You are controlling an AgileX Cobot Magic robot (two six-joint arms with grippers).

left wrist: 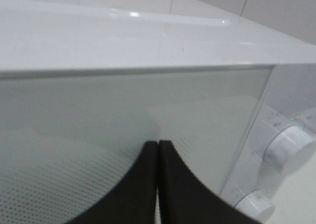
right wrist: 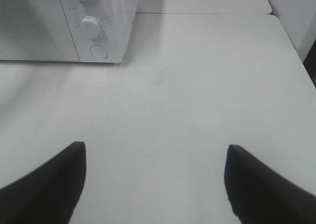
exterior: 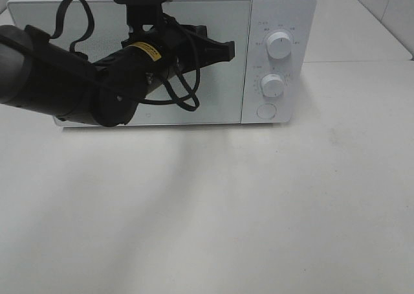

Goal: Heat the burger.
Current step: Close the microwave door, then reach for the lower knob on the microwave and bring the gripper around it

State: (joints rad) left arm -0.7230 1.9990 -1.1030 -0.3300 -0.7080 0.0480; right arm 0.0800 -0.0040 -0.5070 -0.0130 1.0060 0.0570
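The burger is out of view in all three views. A white microwave (exterior: 278,9) stands at the back of the table with its door (exterior: 220,93) closed. My left gripper (exterior: 229,46) is shut with nothing in it, its tips right in front of the door glass (left wrist: 74,125) near the door's right edge; in the left wrist view the left gripper (left wrist: 158,144) has its two black fingers pressed together. My right gripper (right wrist: 155,152) hangs open over bare table, to the right of the microwave, with nothing between its fingers.
The microwave's control panel carries an upper knob (exterior: 279,43), a lower knob (exterior: 272,85) and a round button (exterior: 266,111). The white table (exterior: 259,210) stretches in front. The left arm and its cables cross the door's left half.
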